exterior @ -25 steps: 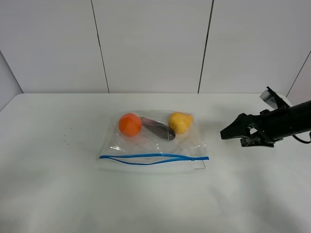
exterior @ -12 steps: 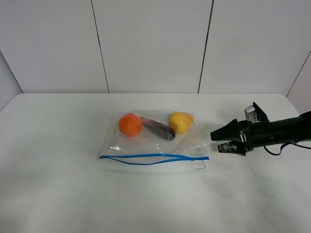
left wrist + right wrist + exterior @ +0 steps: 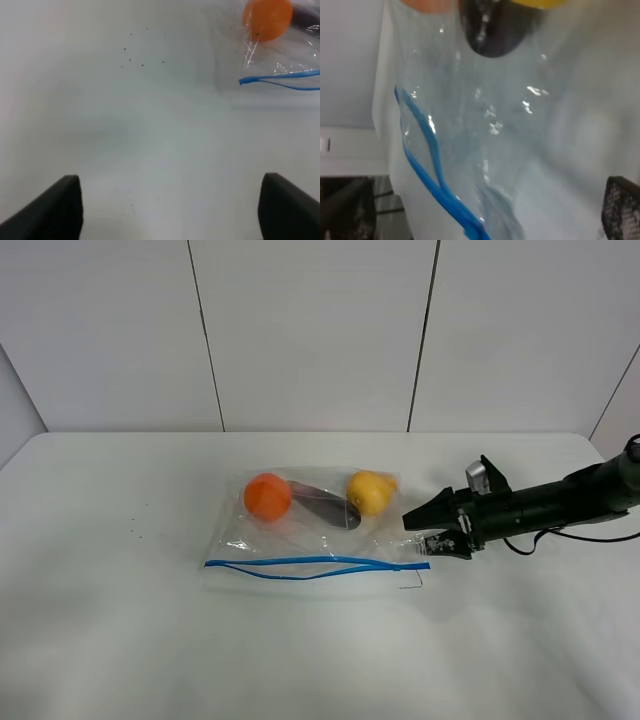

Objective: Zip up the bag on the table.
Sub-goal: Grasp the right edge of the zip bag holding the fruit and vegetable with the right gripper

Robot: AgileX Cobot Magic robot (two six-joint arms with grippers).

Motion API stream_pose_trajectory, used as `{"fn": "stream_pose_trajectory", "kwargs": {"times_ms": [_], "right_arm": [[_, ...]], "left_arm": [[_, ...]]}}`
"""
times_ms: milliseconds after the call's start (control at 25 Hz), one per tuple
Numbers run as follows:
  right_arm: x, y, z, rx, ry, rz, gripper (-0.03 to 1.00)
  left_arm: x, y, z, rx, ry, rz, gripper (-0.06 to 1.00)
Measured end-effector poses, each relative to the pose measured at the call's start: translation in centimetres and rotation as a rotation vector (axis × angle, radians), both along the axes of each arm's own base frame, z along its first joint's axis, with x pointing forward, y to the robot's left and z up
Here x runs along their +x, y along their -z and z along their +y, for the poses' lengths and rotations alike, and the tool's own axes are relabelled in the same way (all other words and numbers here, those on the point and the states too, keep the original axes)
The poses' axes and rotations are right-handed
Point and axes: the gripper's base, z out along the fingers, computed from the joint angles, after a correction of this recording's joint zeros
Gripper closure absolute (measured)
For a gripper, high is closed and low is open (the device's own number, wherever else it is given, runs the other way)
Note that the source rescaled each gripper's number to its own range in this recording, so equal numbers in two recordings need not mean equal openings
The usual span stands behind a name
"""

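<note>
The clear bag (image 3: 312, 531) lies flat in the middle of the white table (image 3: 120, 620). An orange ball (image 3: 267, 496), a dark purple item (image 3: 325, 507) and a yellow item (image 3: 370, 492) show through it. Its blue zipper strip (image 3: 315, 563) runs along the near edge and gapes apart in the middle. My right gripper (image 3: 421, 533) is open, low over the table at the bag's right end, by the zipper's end. The right wrist view shows the bag (image 3: 485, 115) and zipper (image 3: 427, 160) close up, with both fingertips (image 3: 622, 210). My left gripper (image 3: 170, 210) is open and empty over bare table, away from the bag's left end (image 3: 280, 65).
White wall panels (image 3: 310, 330) stand behind the table's far edge. A few dark specks (image 3: 142, 50) dot the tabletop left of the bag. A cable (image 3: 590, 533) trails from the right arm.
My right gripper has moved left and down, from well clear of the bag to its right end by the zipper. The bag has not moved.
</note>
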Motion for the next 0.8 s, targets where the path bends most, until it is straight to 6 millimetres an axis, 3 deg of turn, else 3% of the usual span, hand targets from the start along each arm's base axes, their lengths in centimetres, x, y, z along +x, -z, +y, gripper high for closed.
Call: {"fn": "stream_pose_trajectory", "kwargs": {"times_ms": [240, 800], "right_arm": [[0.3, 0.5, 1.7, 0.016, -0.013, 0.023, -0.03], [0.2, 0.3, 2.7, 0.048, -0.028, 0.04, -0.03]], "left_arm": [[0.0, 0.0, 0.0, 0.0, 0.0, 0.0, 0.21], [0.0, 0.0, 0.0, 0.0, 0.0, 0.0, 0.21]]}}
